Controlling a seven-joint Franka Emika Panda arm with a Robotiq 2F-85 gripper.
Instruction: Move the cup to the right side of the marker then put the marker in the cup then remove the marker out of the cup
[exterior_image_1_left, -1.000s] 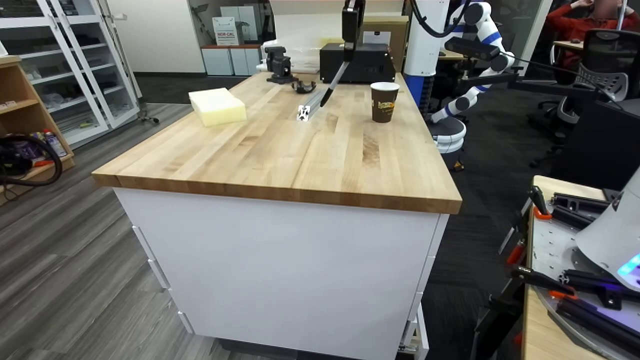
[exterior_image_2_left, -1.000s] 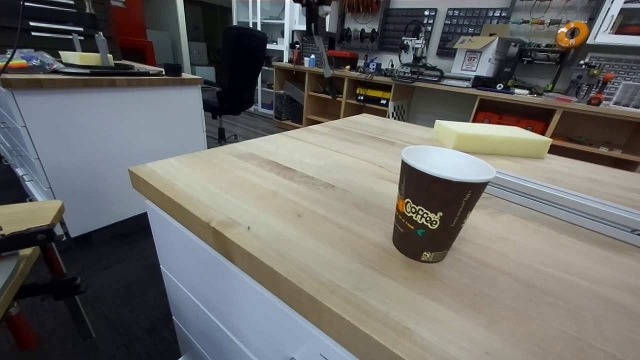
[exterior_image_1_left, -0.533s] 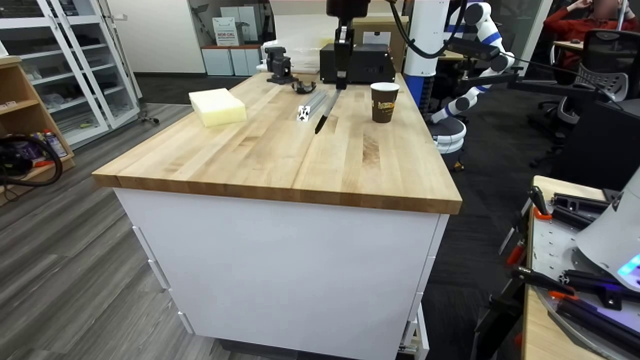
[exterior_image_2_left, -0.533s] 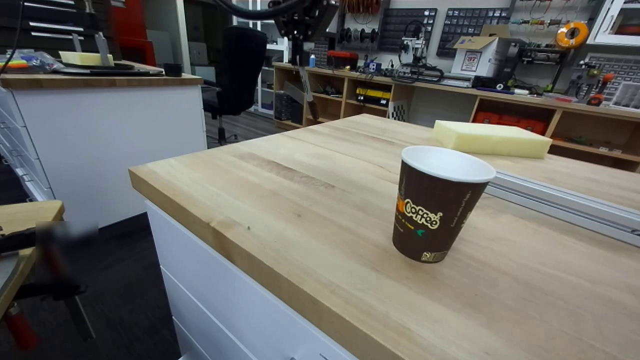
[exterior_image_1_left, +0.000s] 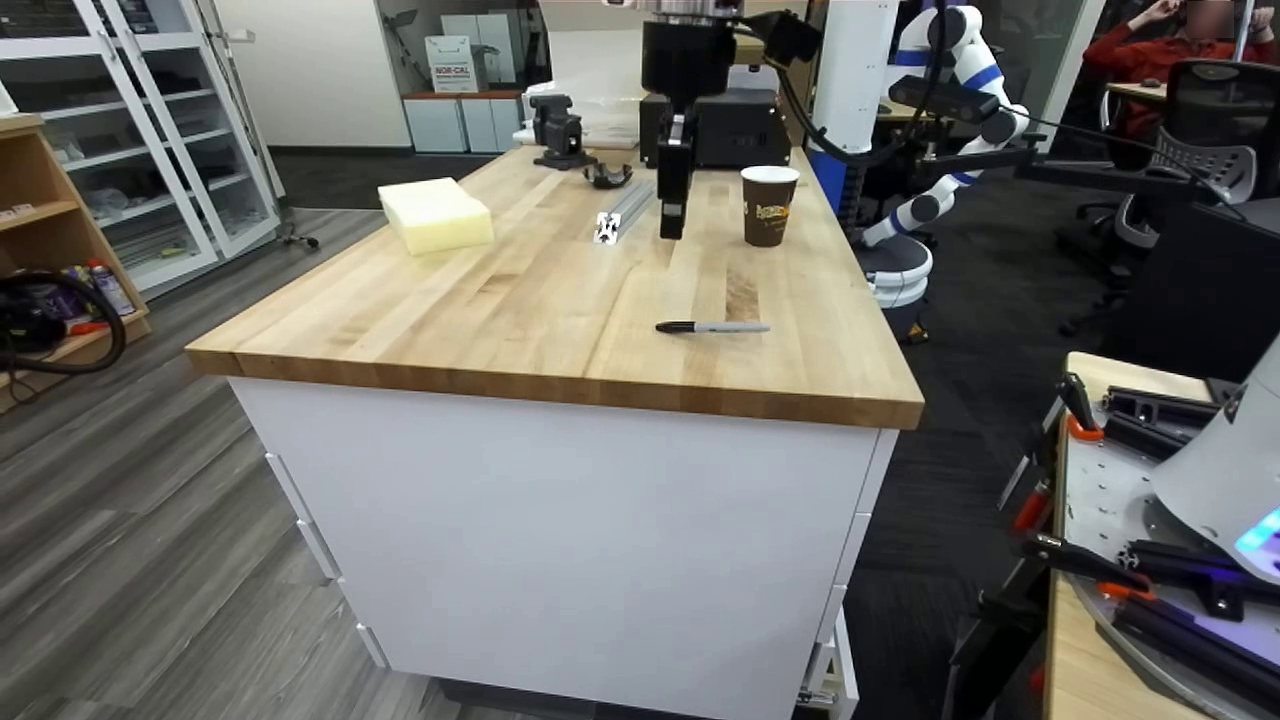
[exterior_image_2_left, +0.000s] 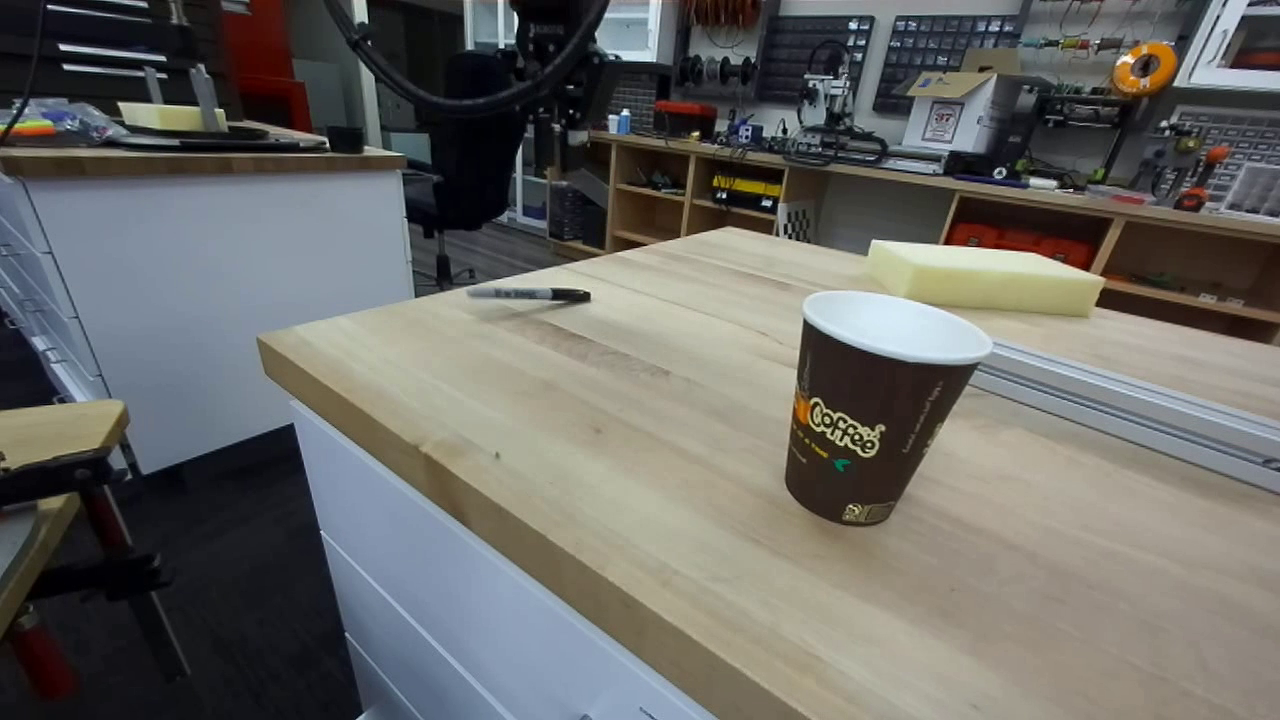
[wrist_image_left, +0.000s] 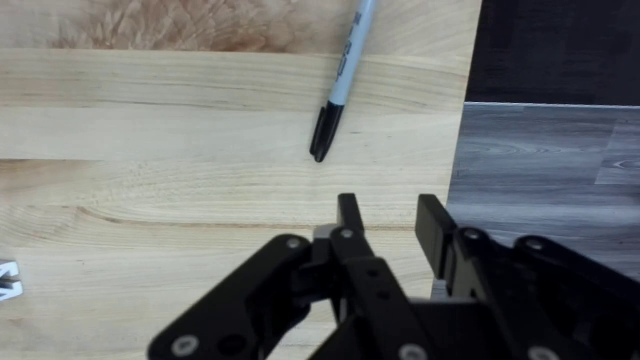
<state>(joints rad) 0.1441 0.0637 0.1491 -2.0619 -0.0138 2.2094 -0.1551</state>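
Note:
The marker, grey with a black cap, lies near the table's edge; in another exterior view the marker sits close to a table corner. Some way from it the dark brown cup stands upright, white inside; in an exterior view the cup is beyond the marker. My gripper is open, its fingers apart with only wood showing between them. In the wrist view the marker points its cap toward the fingertips, its tail cut off by the top edge. My gripper hangs above the table.
An aluminium rail lies on the tabletop between the cup and a pale yellow foam block. Farther back are a dark vise-like fixture and a black box.
Half a second ago the marker hung from my gripper, cap down and slanted. Now the jaws have opened and the marker is down on the wood. The arm has moved; the cup has stayed.

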